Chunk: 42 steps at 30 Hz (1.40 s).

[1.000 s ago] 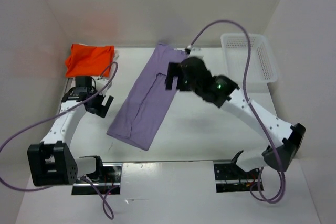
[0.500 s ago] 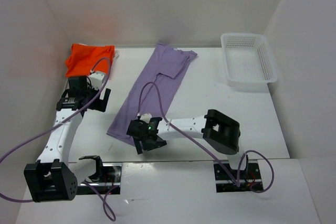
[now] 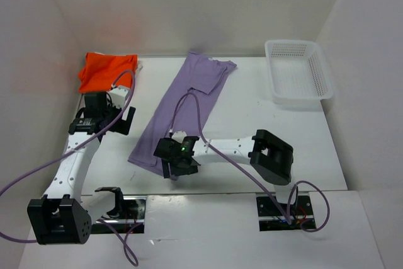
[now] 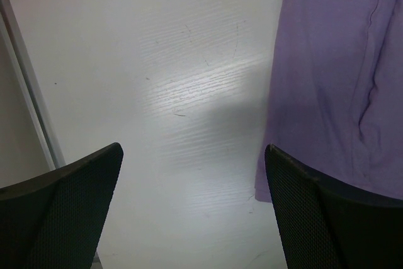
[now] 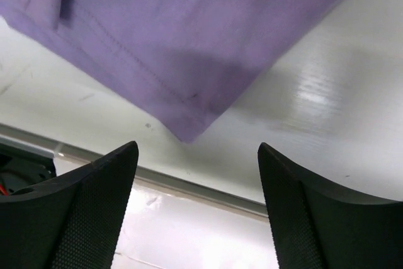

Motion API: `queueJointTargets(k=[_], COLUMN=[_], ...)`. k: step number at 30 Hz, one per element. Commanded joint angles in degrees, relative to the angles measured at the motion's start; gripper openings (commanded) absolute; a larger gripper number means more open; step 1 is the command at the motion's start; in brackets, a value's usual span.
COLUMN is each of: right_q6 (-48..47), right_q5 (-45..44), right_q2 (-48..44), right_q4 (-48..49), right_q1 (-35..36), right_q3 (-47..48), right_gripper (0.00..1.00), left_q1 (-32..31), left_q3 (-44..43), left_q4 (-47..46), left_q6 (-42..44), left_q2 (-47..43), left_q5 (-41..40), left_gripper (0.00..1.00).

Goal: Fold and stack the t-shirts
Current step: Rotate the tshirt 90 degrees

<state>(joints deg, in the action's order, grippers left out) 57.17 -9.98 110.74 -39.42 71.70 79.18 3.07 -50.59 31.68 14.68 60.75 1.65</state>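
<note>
Purple shirt (image 3: 179,114) flat, left of the basket (image 3: 289,43) — limp, light. I'd pinch the hemmed corner nearest the table's front edge. Right gripper (image 3: 170,168) hovers there, jaws apart, empty — left gripper (image 4: 192,149) wide too.

The left arm (image 3: 74,159) and right arm (image 3: 227,150) have white links, black joint housings and trailing purple cables (image 3: 201,121). The right gripper (image 5: 197,155) has black, finely dimpled fingers (image 5: 315,218).

No legible text, label, brand or number anywhere.
</note>
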Motion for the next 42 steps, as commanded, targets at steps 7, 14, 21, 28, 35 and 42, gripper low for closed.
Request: queueJointTargets(k=[7,14,21,28,35,42], right_q6=[0.23,-3.03,-1.63,1.63,7.07,10.51], right_q5=[-0.57,3.39,8.04,7.44,9.79,11.63], right_q2=[3.07,7.39,3.28,-12.62,-24.67,-38.39], right_q4=[-1.36,-2.5,1.44,1.38,-1.63,-3.3], right_q1=[-3.23,-3.23,-6.39,-14.74,-15.8,-15.8], right_q3=[3.18,5.02,-5.51,-20.71,-32.67,-40.58], right_gripper=[0.77,0.59,0.03,0.0,0.0,0.08], left_q1=[-0.17,-0.17,-0.17,-3.14,-11.48,-25.9], left_q3=[0.05,0.58,0.58,0.05,-6.71,-2.6], left_q4=[-1.54,-1.54,-2.06,-0.4,5.92,11.37], left_q6=[-1.05,-1.05,-1.05,3.5,14.29,49.45], left_q2=[-1.43,-1.43,-1.95,-1.95,-0.98,-15.91], left_q5=[0.99,0.37,0.37,3.1,7.83,14.76], left_gripper=[1.0,1.0,1.0,1.0,1.0,1.0])
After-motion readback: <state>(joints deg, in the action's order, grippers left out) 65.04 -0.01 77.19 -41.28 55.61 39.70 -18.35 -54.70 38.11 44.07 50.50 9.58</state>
